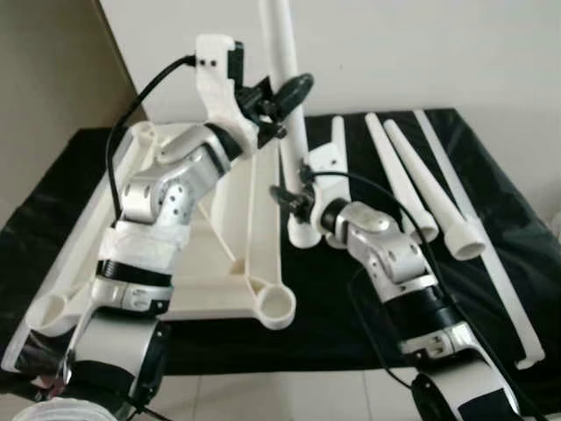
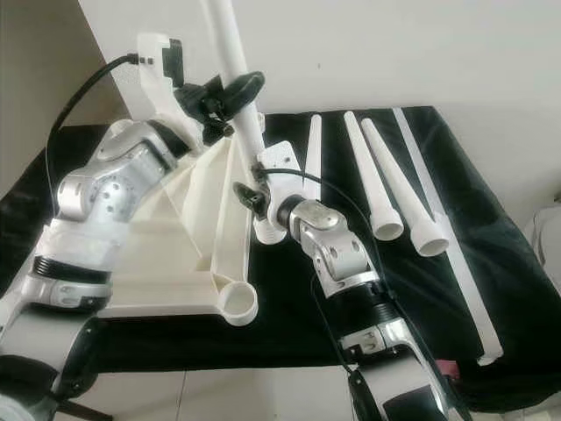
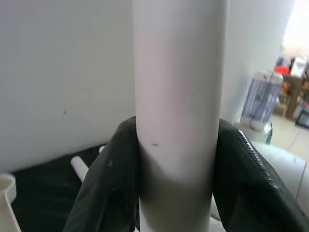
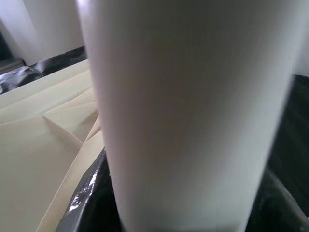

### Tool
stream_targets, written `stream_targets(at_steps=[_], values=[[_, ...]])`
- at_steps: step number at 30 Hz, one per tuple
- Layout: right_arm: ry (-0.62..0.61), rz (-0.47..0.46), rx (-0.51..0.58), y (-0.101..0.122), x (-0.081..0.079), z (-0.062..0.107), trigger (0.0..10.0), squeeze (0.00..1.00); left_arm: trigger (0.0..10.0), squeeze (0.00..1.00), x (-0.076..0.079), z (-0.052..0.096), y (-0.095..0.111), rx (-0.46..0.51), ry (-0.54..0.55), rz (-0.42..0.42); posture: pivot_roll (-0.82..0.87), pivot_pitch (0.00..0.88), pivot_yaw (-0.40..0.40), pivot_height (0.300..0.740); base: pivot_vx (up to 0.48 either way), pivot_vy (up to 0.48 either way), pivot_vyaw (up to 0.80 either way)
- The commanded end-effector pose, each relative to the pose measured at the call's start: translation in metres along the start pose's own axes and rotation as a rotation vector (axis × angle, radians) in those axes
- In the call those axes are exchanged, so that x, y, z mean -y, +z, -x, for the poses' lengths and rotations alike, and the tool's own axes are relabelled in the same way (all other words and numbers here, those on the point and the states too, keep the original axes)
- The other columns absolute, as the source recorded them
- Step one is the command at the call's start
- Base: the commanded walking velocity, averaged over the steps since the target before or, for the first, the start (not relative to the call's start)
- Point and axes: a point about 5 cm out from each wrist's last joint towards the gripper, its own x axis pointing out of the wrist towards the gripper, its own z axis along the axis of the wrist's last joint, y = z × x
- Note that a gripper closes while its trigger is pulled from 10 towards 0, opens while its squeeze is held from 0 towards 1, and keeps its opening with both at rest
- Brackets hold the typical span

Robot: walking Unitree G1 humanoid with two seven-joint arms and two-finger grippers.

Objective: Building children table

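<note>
A cream plastic table top (image 1: 219, 254) lies upside down on a black cloth, with round leg sockets at its corners (image 1: 275, 307). A white tapered table leg (image 1: 287, 105) stands nearly upright beside the top's right edge. My left gripper (image 1: 282, 98) is shut on the leg high up; its black fingers (image 3: 108, 179) wrap the leg (image 3: 178, 106) in the left wrist view. My right gripper (image 1: 296, 197) is shut on the same leg near its wide lower end (image 1: 302, 232); the leg (image 4: 188, 111) looms close in the right wrist view.
Three more white legs (image 1: 412, 184) lie side by side on the black cloth (image 1: 491, 175) at the right, wide ends toward me. A long thin white strip (image 1: 491, 254) lies along the cloth's right side. A white wall stands behind.
</note>
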Motion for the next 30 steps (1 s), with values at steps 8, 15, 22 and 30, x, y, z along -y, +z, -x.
stream_targets(at_steps=[8,15,22,30], values=[[-0.056,-0.03,0.07,0.012,0.013,0.005,10.0,0.0,10.0,1.0,-0.021,0.007,-0.008,-0.016,0.082,0.171,-0.08,0.057,0.087,0.74,0.0,0.0,0.0],[-0.059,-0.031,0.075,0.013,0.013,0.005,10.0,0.0,10.0,1.0,-0.019,0.008,-0.009,-0.023,0.076,0.147,-0.08,0.058,0.092,0.74,0.0,0.0,0.0],[-0.06,-0.032,0.079,0.014,0.014,0.004,10.0,0.0,10.0,1.0,-0.021,0.009,-0.005,-0.012,0.063,0.187,-0.07,0.062,0.094,0.74,0.0,0.0,0.0],[-0.075,-0.035,0.089,0.015,0.017,0.005,10.0,0.0,10.0,0.57,-0.04,0.013,0.02,0.208,0.115,0.515,-0.08,0.064,0.096,0.74,0.0,0.0,0.0]])
